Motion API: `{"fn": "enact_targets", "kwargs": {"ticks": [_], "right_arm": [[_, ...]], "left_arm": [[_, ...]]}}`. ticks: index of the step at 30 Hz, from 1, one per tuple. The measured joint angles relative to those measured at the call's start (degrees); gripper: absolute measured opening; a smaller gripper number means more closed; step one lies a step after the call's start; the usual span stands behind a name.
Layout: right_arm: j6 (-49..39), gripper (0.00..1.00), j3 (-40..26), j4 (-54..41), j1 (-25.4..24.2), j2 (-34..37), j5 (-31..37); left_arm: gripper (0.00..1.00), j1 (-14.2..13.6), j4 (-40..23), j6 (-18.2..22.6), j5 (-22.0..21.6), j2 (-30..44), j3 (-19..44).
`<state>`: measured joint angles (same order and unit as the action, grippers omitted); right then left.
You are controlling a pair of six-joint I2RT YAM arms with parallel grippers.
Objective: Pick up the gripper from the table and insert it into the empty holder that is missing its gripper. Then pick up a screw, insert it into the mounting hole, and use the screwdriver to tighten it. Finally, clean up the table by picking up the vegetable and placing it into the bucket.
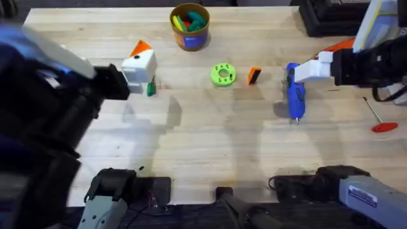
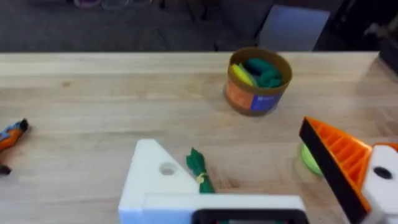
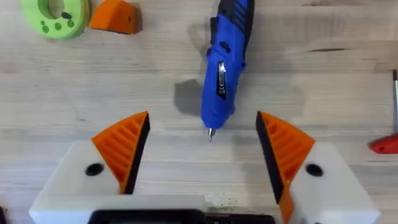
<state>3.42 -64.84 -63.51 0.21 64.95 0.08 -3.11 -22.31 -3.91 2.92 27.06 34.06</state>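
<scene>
We're hovering our right gripper (image 3: pixel 202 146), fingers spread wide and holding nothing, over the screwdriver (image 3: pixel 225 62), probably lining up a grab. A loose orange gripper (image 1: pixel 254 76) tip is lying beside the green disc (image 1: pixel 222 74). Our left gripper (image 2: pixel 252 180), also released, is hanging over the vegetable (image 2: pixel 200 172), bare holder (image 2: pixel 155 177) exposed.

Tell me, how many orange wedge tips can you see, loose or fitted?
4: a loose gripper tip beside the green disc, one on the left tool, two on the right tool. Others may be hidden.

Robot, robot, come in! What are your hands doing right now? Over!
Right hand open over blue screwdriver. Left hand open, one orange tip missing, above green vegetable. Orange tip on table, untouched. Nothing blocking.
</scene>
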Motion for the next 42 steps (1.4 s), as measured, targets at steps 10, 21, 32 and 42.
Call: {"fn": "enact_targets", "kwargs": {"ticks": [10,21,32,42], "right_arm": [[0.00,0.989,-0.01,0.00,0.00,0.00,0.02],[0.00,0.989,-0.02,-0.02,0.00,0.00,0.00],[0.00,0.989,-0.02,0.00,0.00,0.00,0.00],[0.00,0.989,-0.02,-0.02,0.00,0.00,0.00]], "left_arm": [[0.986,0.00,20.82,-0.01,2.37,-10.66,-17.27],[0.985,0.00,30.25,-0.01,3.74,-20.32,-26.47],[0.985,0.00,32.56,0.01,3.79,-26.80,-29.49],[0.985,0.11,39.67,-0.01,5.41,-26.79,-33.38]]}}
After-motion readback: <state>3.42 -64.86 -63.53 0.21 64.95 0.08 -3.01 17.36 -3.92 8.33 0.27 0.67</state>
